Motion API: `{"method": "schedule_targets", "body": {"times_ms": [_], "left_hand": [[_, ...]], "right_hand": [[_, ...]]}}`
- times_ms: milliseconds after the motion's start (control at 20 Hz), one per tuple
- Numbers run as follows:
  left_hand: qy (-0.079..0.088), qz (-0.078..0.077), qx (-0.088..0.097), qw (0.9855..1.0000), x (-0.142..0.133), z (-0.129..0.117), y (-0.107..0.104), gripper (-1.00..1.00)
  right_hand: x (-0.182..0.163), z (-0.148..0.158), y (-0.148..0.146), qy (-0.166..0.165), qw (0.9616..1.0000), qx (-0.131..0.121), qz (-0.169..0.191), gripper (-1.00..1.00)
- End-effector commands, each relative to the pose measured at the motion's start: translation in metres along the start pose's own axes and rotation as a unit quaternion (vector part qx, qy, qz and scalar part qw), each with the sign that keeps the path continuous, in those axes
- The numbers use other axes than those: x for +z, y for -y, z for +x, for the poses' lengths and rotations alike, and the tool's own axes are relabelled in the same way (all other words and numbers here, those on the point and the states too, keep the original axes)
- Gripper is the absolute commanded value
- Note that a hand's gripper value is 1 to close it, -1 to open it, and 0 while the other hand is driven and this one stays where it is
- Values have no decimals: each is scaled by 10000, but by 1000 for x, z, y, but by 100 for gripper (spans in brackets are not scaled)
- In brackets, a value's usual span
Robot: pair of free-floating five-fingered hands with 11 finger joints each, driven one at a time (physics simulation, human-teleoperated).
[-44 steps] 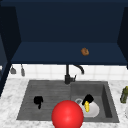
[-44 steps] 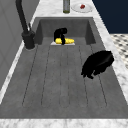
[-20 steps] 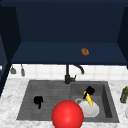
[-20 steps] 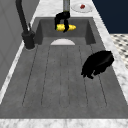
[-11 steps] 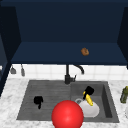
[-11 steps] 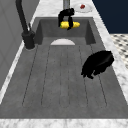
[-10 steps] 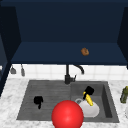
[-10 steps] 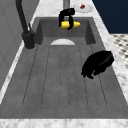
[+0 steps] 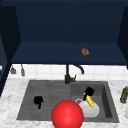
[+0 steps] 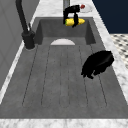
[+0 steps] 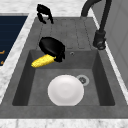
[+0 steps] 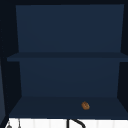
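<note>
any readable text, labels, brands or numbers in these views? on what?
None: no readable text in any view.
The yellow corn cob in the right hand, the round white plate, the big red ball, the black tap, the small brown item on the dark blue cabinet shelf and the olive green bottle on the counter bear no lettering or marks.
The left hand hangs over the ribbed grey draining board, also plain.
</note>
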Motion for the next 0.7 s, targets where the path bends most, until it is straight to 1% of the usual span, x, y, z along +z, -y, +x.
{"method": "schedule_targets", "body": {"times_ms": [0, 150, 200, 250, 300, 350, 500, 650], "left_hand": [[0, 0, 0, 10000, 0, 0, 0, 0], [0, 0, 0, 10000, 0, 0, 0, 0], [0, 0, 0, 10000, 0, 0, 0, 0], [0, 0, 0, 10000, 0, 0, 0, 0], [0, 0, 0, 10000, 0, 0, 0, 0], [0, 0, 0, 10000, 0, 0, 0, 0], [0, 0, 0, 10000, 0, 0, 0, 0], [0, 0, 0, 10000, 0, 0, 0, 0]], "right_hand": [[13, 2, 10, 368, 9974, 623, -53, 100], [23, 1, 18, 419, 9970, 649, -63, 100], [28, 1, 22, 455, 9972, 587, -91, 100], [33, 3, 29, 522, 9975, 452, -121, 100], [34, 2, 37, 598, 9978, 277, -92, 100], [36, 1, 42, 634, 9977, 214, -43, 100], [43, 1, 55, 765, 9967, 260, 68, 100], [51, 1, 71, 866, 9956, 361, 54, 100]]}}
